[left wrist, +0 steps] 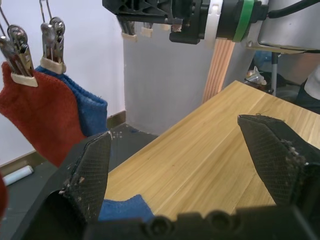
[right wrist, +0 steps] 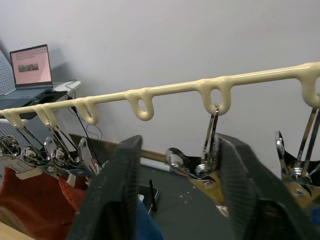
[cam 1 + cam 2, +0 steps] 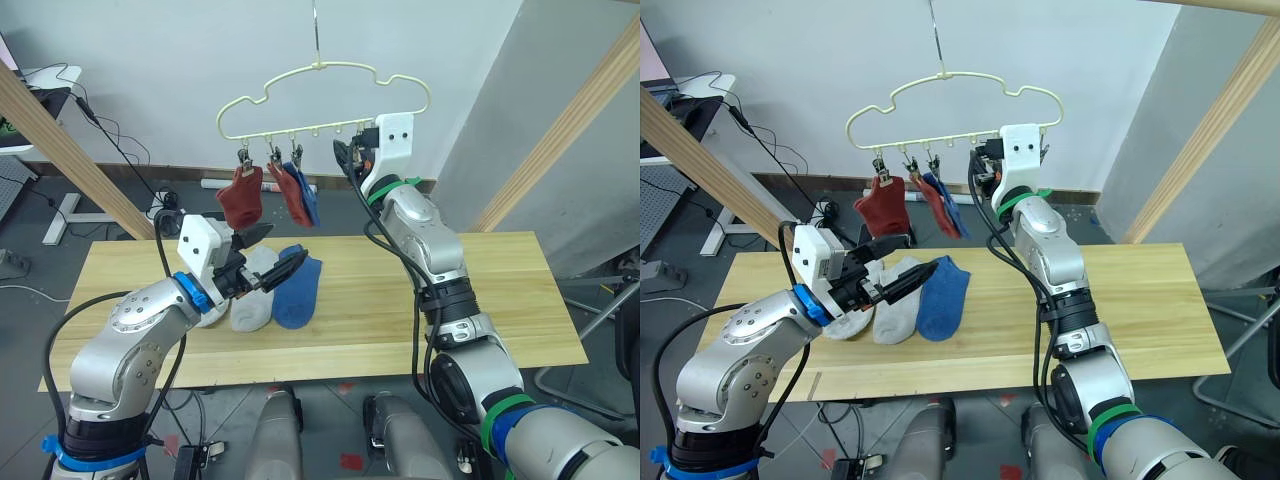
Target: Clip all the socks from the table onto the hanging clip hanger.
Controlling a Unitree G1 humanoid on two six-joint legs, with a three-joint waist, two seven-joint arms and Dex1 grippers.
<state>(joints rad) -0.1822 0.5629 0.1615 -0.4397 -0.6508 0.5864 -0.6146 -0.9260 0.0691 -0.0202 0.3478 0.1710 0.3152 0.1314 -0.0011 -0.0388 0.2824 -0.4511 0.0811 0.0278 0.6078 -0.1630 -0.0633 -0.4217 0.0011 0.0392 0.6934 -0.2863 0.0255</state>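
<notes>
The pale yellow clip hanger [image 3: 322, 66] hangs above the table's [image 3: 490, 290] far edge. Two rust red socks [image 3: 241, 196] [image 3: 288, 192] and a blue sock [image 3: 310, 198] hang from its left clips. On the table lie two light grey socks [image 3: 898, 310] [image 3: 848, 322] and a blue sock [image 3: 298, 290], side by side. My left gripper [image 3: 273, 251] hovers open and empty well above them. Up at the hanger's bar [image 2: 170, 91], my right gripper [image 2: 177, 147] is closing, with an empty metal clip [image 2: 207, 165] hanging between its fingers [image 2: 117, 195].
Slanted wooden beams stand at the left [image 3: 70, 150] and right [image 3: 570, 130] of the table. A desk with a laptop [image 2: 31, 65] and cables sits at the back left. The right half of the tabletop is bare wood.
</notes>
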